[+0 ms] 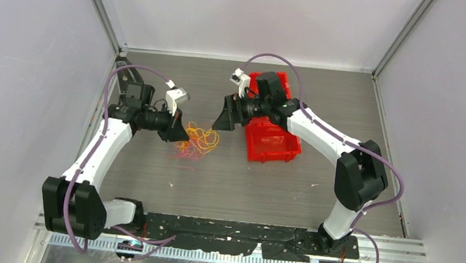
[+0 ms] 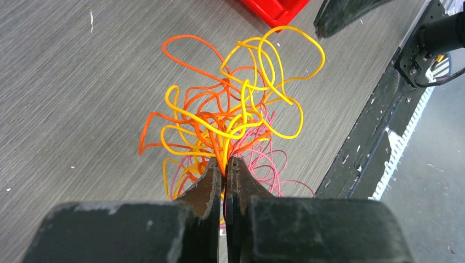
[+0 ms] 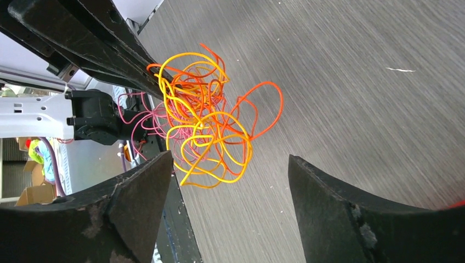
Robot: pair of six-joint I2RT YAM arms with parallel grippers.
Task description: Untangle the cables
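Observation:
The cables [image 1: 197, 142] are a tangle of thin orange, yellow and pink-red loops held above the wooden tabletop, left of centre. My left gripper [image 1: 183, 136] is shut on the tangle's left edge. In the left wrist view orange and yellow strands are pinched between its closed tips [image 2: 225, 161], and the cables [image 2: 236, 109] fan out beyond them. My right gripper [image 1: 221, 120] hovers just right of the tangle, facing it. In the right wrist view it stands open [image 3: 230, 158] with nothing between its fingers, and the cables [image 3: 208, 126] hang a short way ahead.
A red bin [image 1: 269, 142] sits right of the tangle, beneath the right arm, and its corner [image 2: 274, 8] shows in the left wrist view. Grey walls close in the table on three sides. The black base rail [image 1: 232, 227] runs along the near edge.

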